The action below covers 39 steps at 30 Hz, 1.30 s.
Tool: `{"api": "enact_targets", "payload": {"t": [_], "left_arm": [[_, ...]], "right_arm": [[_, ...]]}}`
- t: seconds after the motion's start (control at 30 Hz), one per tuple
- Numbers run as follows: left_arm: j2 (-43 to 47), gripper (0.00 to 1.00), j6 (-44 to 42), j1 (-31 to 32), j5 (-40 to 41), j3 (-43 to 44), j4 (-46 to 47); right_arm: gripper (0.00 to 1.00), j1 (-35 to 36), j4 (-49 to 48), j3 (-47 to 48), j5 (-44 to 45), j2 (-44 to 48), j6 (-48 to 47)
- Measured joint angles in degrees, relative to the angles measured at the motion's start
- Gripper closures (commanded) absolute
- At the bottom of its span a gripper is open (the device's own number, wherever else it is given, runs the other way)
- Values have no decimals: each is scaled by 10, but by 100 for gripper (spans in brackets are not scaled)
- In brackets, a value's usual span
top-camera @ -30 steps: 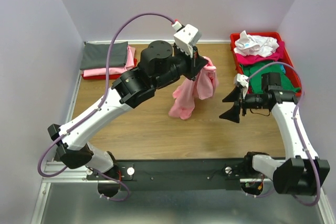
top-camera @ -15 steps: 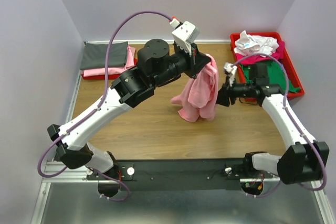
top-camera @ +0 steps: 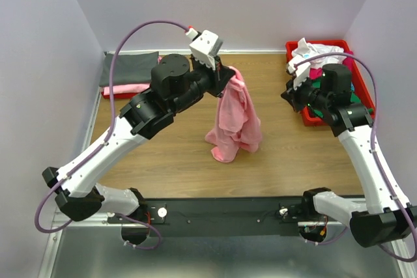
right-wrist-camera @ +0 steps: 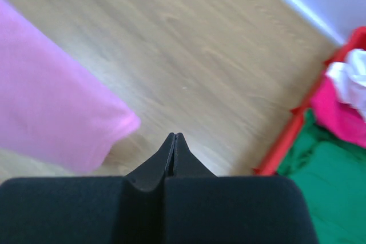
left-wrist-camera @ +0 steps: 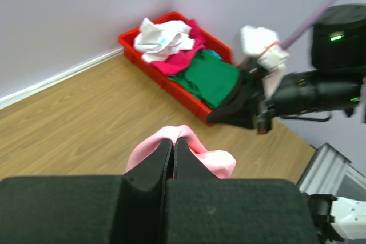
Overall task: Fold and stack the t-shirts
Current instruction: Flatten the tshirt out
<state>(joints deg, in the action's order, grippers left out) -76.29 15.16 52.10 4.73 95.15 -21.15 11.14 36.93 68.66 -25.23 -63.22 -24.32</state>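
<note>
Two folded tees, a dark grey cloth t-shirt point(top-camera: 129, 68) lying on a pink cloth t-shirt point(top-camera: 127, 87), form the stack at the far left of the wooden counter point(top-camera: 169, 154). To their right, the left fingers point(top-camera: 229, 77) are clamped fully together on one bunched fold of the plain light pink cloth t-shirt point(top-camera: 234, 118), which hangs over the middle of the counter. The garment's long axis runs vertically, from the pinch at the top to a crumpled lower end near or on the wood; contact cannot be confirmed. Collar, hem and neck tag cannot be identified, so which end points up cannot be told. Further right, the right fingers point(top-camera: 290, 92) are pressed shut on nothing, well apart from the hanging cloth and just beside the red plastic tray point(left-wrist-camera: 163, 82) holding the white, magenta and green tees. Hazards are judged as follows. The single pinch carries the whole garment, so a swing of the arm may pull the fold free. Lowering with only one hold would leave a heap, not a flat panel. An approach with the right fingers shut would push the cloth aside; they must part first. A grasp taken on a doubled layer would twist the shirt when spread.
</note>
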Motion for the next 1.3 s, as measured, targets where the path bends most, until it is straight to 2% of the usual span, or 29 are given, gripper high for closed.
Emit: {"api": "enact_targets", "payload": {"t": [0.07, 0.13, 0.17, 0.2, 0.23, 0.27, 0.33, 0.47, 0.57, 0.67, 0.7, 0.73, 0.9, 1.03, 1.13, 1.3], "left_arm": [[22, 100, -3, -8, 6, -22, -1], [38, 100, -3, -11, 6, -41, 2], [47, 100, -3, -11, 6, -52, 4], [53, 100, -3, -11, 6, -62, 5], [56, 100, -3, -11, 6, -68, 5], [57, 100, -3, -12, 5, -71, 5], [55, 100, -1, -12, 3, -75, 5], [49, 100, 5, -14, -5, -75, 10], [43, 100, 9, -15, -11, -74, 17], [35, 100, 15, -15, -21, -72, 22], [33, 100, 18, -15, -24, -72, 24], [32, 100, 21, -15, -26, -72, 26], [31, 100, 25, -15, -30, -72, 27], [31, 100, 25, -15, -30, -72, 26], [33, 100, 21, -17, -30, -72, 26], [48, 100, 3, -19, -47, -72, 17]], "right_arm": [[97, 0, 0, 17, 28, 7, 0], [75, -1, 5, 27, 20, 10, 0], [43, -1, 7, 29, 11, 11, -2], [26, -3, 14, 30, -29, 11, -5], [14, -2, 26, 30, -65, 10, -10], [9, -2, 40, 29, -107, 7, -18], [6, 4, 66, 19, -179, -3, -32], [6, 58, 76, -25, -225, -21, -39], [7, 94, 69, -38, -220, -41, -33], [16, 110, 50, -41, -206, -65, -26], [29, 111, 38, -41, -202, -78, -22], [50, 112, 33, -41, -199, -85, -21], [98, 115, 13, -32, -165, -132, 1], [99, 117, 13, -32, -113, -92, 5], [99, 117, 20, -9, -40, -35, -2], [100, 103, 30, 116, 85, 0, -28]]}}
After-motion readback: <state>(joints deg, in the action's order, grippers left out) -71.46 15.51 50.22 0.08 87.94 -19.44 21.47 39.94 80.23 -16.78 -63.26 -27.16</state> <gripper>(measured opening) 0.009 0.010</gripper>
